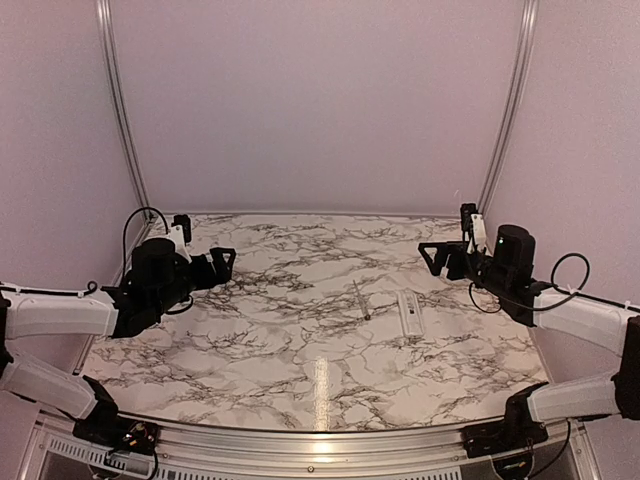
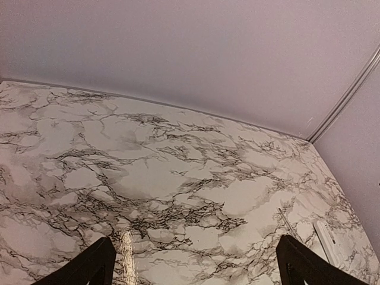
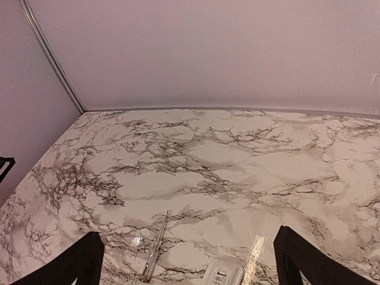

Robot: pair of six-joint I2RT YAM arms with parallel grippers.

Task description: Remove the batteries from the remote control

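The remote control point(image 1: 408, 311), a slim white bar, lies flat on the marble table right of centre; its far end shows in the right wrist view point(image 3: 222, 274) and it sits at the edge of the left wrist view point(image 2: 328, 240). The batteries are out of view. My left gripper point(image 1: 224, 263) hovers open at the table's left side, far from the remote, nothing between its fingers point(image 2: 195, 252). My right gripper point(image 1: 432, 257) hovers open behind and right of the remote, also empty point(image 3: 187, 249).
A thin grey rod point(image 1: 361, 300) lies just left of the remote, also seen from both wrists point(image 3: 155, 246) point(image 2: 289, 222). Pale walls with metal corner rails point(image 1: 505, 110) enclose the marble table point(image 1: 300, 350) at back and sides.
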